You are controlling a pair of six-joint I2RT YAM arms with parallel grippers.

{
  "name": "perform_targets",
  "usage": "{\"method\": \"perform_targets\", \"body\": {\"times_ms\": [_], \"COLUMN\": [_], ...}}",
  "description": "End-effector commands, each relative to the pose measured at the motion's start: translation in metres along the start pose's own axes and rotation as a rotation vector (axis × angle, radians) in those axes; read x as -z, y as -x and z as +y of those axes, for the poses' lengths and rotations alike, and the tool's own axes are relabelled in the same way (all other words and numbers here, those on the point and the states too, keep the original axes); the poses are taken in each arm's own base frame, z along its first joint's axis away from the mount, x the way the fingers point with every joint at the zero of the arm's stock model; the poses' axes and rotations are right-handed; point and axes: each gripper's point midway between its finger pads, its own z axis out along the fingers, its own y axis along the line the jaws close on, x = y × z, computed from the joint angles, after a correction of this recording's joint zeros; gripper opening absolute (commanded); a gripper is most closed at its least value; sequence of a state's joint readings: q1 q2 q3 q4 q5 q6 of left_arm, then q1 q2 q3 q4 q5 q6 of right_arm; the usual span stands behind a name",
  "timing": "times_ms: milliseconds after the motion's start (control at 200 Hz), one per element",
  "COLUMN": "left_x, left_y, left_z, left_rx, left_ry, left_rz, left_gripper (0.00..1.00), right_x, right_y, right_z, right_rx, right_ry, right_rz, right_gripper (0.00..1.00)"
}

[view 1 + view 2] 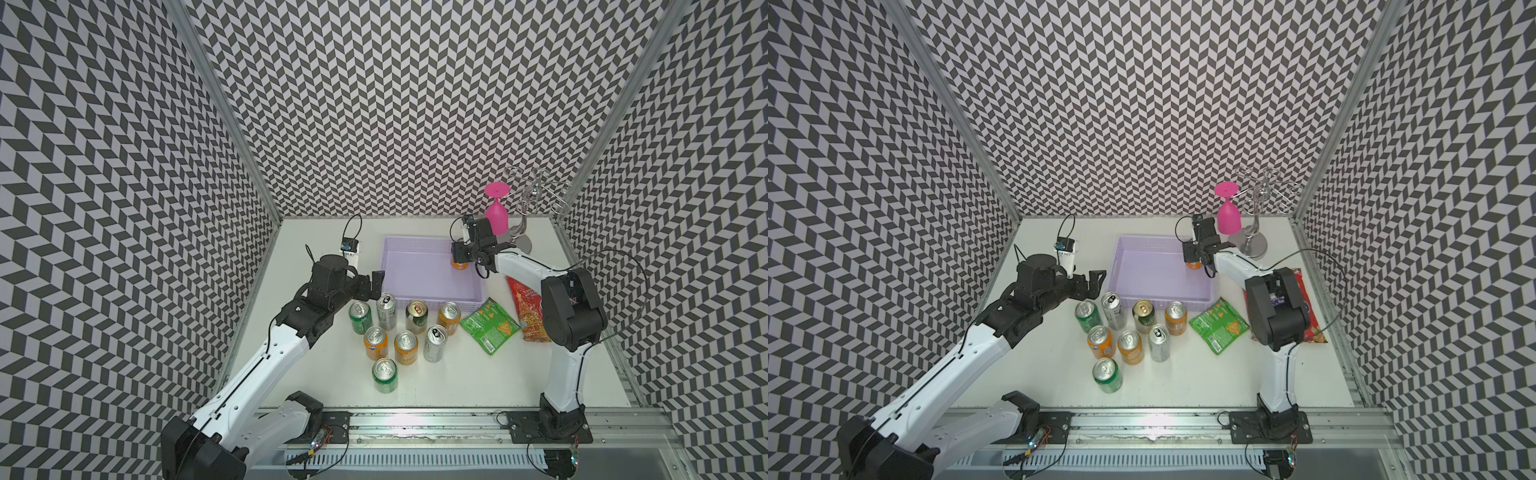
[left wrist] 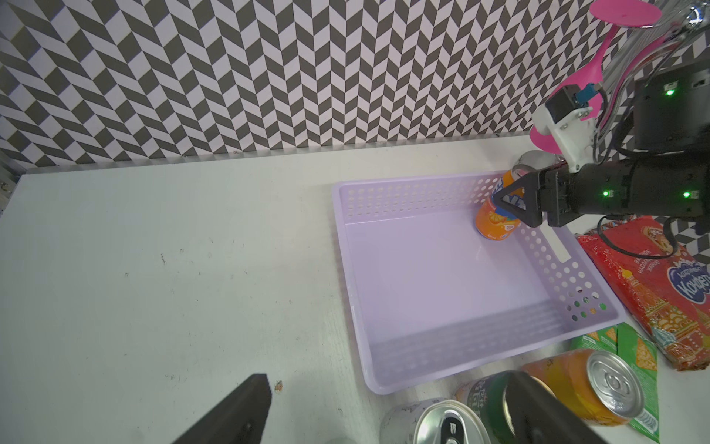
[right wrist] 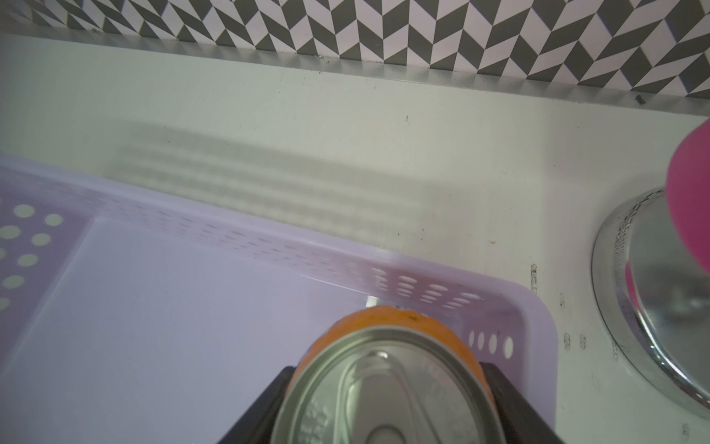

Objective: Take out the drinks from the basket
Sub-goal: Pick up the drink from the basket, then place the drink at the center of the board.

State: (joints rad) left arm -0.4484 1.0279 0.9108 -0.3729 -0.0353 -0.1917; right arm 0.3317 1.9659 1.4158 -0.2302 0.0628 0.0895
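In both top views the shallow, pale lilac plastic basket with perforated sides (image 1: 415, 274) sat toward the back of the white surface (image 1: 457, 382). It held a single small orange aluminium can (image 1: 459, 265) in its far right corner. Only the lower body of that orange can showed, because the right pincer (image 1: 459, 254) covered its top, and the grip could not be judged from there. Eight more small aluminium cans (image 1: 405, 347), orange, green and silver-grey, stood upright on the surface just in front of the basket. The left pincer (image 1: 1094, 282) hung by the basket's near left corner, jaws wide apart with nothing between them. The right arm hid part of a red snack bag (image 1: 525, 307), and a green snack bag (image 1: 490, 328) lay beside it. A pink goblet (image 1: 496, 216) hung upside down on a chrome rack (image 1: 523, 243). In the left wrist view the orange can (image 2: 493, 226) stood upright in the basket's corner (image 2: 442, 288) with one black finger (image 2: 532, 207) of the right pincer across its label; the other finger was hidden behind it. Three of the outside cans were cut off by the frame edge. The right wrist view was blurred up close. There the orange can (image 3: 384, 396) filled the gap between the two black fingers (image 3: 269, 407), which pressed on both its sides, and its base was out of sight.
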Motion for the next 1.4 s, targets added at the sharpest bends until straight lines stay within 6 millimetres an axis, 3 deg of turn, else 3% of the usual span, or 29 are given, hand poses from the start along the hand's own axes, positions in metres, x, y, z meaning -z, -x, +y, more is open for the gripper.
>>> {"method": "perform_targets", "body": {"times_ms": [0,220,431,606,1121,1397], "left_x": [0.004,0.008,0.007,0.007,0.000,0.002], "left_y": [0.008,0.011,0.010,0.010,0.009,0.012], "left_z": [-0.001,0.000,0.004,0.005,0.010,0.013], "left_rx": [-0.004,0.005,0.021,0.033,0.049,0.053], "left_ry": [-0.015,-0.018,-0.010,-0.015,-0.017,-0.006], "left_rz": [-0.038,-0.058,-0.054,-0.062,-0.052,-0.064], "left_gripper": [0.99,0.99,0.99,0.99,0.99,0.99], "right_x": [0.053,0.105,0.170,0.221,0.353,0.379], "right_y": [0.052,0.055,0.058,0.047,-0.037,-0.094], "right_z": [0.016,0.036,0.058,0.095,0.190,0.229], "right_rx": [0.011,0.059,0.103,0.178,0.380,0.476], "right_ry": [0.068,0.100,0.139,0.231,0.580,0.709], "right_rz": [-0.168,-0.205,-0.281,-0.335,-0.355,-0.321], "right_gripper": [0.56,0.55,0.55,0.55,0.53,0.52]}}
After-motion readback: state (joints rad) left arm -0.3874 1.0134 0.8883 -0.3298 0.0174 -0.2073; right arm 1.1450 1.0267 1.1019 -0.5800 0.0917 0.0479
